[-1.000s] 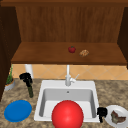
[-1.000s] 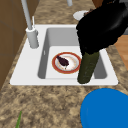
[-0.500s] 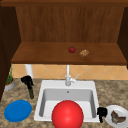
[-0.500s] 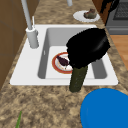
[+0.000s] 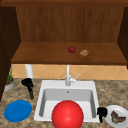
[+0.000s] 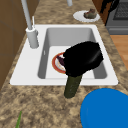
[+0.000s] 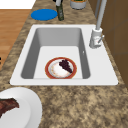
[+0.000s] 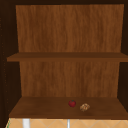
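Note:
My left hand (image 5: 27,82) is curled round the top of a dark green upright cylinder (image 5: 31,94) on the counter, left of the sink (image 5: 41,100). In the left side view the hand (image 6: 83,58) covers the cylinder's (image 6: 72,86) upper end, and its base is at the counter. From the right side the cylinder (image 7: 60,13) stands beside the blue plate (image 7: 44,14). My right hand (image 5: 101,112) hangs with loose fingers at the sink's right front corner, next to a white plate of meat (image 5: 123,110).
A red-rimmed plate with dark food (image 7: 60,68) lies in the sink (image 7: 32,50). A big red round thing (image 5: 67,115) covers the sink's front edge. The blue plate (image 5: 18,110) lies front left, a potted plant (image 5: 9,81) behind it. A red fruit (image 8: 72,103) and a brown lump (image 8: 84,107) sit on the shelf.
My left hand has come down a little. The right hand has stayed put.

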You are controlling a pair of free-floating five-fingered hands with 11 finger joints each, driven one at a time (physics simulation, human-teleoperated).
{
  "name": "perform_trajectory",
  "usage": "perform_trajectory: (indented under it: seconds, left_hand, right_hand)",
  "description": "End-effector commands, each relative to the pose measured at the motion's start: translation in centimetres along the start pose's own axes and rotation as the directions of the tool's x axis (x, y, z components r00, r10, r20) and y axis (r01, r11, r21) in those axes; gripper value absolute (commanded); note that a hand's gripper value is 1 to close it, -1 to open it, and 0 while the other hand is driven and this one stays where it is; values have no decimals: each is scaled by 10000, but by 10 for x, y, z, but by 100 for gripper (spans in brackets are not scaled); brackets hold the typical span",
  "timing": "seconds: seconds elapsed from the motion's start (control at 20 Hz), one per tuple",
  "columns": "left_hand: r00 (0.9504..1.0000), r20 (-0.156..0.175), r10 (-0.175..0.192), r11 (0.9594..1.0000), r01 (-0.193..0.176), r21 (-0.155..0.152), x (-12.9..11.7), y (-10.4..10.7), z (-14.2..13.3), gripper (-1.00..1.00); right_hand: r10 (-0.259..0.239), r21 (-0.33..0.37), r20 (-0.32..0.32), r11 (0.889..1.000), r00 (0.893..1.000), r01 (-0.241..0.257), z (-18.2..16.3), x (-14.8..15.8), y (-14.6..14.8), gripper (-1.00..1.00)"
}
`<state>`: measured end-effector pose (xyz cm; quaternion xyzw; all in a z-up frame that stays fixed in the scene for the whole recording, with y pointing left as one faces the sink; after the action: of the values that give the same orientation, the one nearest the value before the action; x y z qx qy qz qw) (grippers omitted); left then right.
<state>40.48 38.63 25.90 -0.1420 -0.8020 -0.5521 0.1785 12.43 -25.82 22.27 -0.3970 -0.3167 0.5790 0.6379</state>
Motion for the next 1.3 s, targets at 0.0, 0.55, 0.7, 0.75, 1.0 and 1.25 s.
perform_trajectory:
  seconds: [0.0,0.55,0.7,0.75,1.0,1.25]
  left_hand:
    - [9999,-110,-33,9995,29,-329,-9,0,4,100]
    - [9999,-15,-102,9999,102,-85,-31,-20,10,100]
    - [9984,115,-545,9984,547,-159,-19,-23,11,100]
    - [9987,61,-498,9986,500,-200,-17,-21,11,100]
    - [9972,45,-746,9949,741,689,-8,1,-2,-100]
    - [9990,147,-420,9975,411,575,-8,8,-2,-100]
  right_hand:
    - [0,0,0,10000,10000,0,0,0,0,0]
    - [0,0,0,10000,10000,0,0,0,0,0]
    - [0,0,0,10000,10000,0,0,0,0,0]
    - [0,0,0,10000,10000,0,0,0,0,0]
    - [0,0,0,10000,10000,0,0,0,0,0]
    - [0,0,0,10000,10000,0,0,0,0,0]
